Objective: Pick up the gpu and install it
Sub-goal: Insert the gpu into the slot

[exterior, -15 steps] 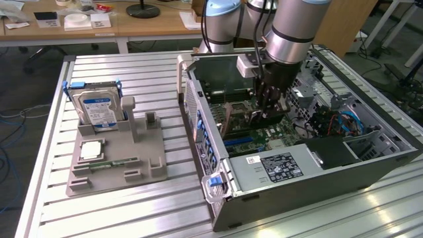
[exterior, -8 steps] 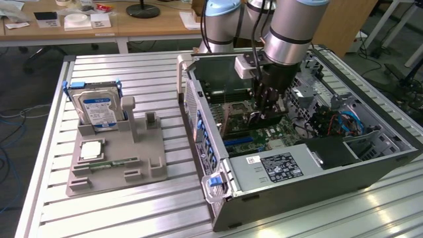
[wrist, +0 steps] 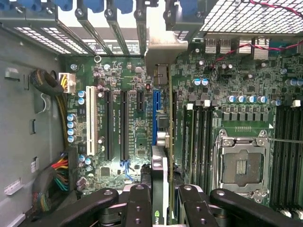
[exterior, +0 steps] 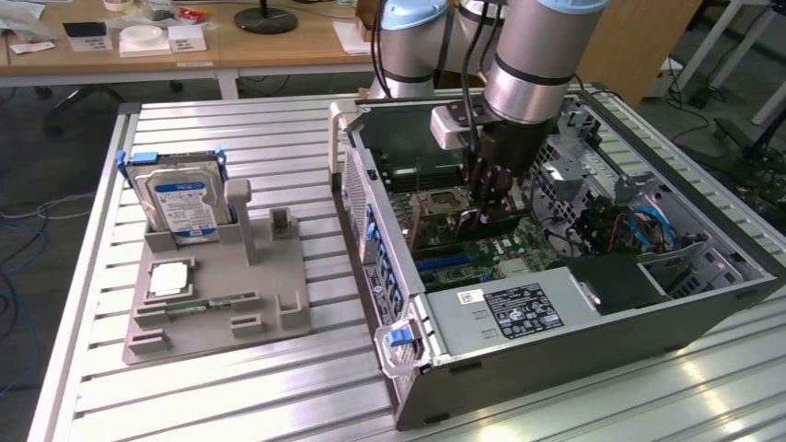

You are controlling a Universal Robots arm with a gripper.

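The gpu (wrist: 161, 165) is seen edge-on in the wrist view, a thin card running from between my fingers toward the case's rear wall. Its silver bracket (wrist: 162, 47) lies against the rear slot openings. My gripper (wrist: 162, 201) is shut on the card's near end, one black finger (wrist: 137, 203) on each side. The card lies along the blue expansion slot (wrist: 155, 106) on the motherboard; I cannot tell whether it is seated. In the exterior view my gripper (exterior: 494, 210) reaches down into the open computer case (exterior: 687, 304), with the gpu (exterior: 437, 226) standing upright below it.
Cable bundles (wrist: 54, 182) and the CPU socket (wrist: 241, 165) flank the slots. The power supply (exterior: 528, 313) fills the case's near end. On the exterior view's left, a grey fixture (exterior: 276, 313) holds a hard drive (exterior: 184, 203), a processor (exterior: 169, 276) and a memory stick (exterior: 202, 302).
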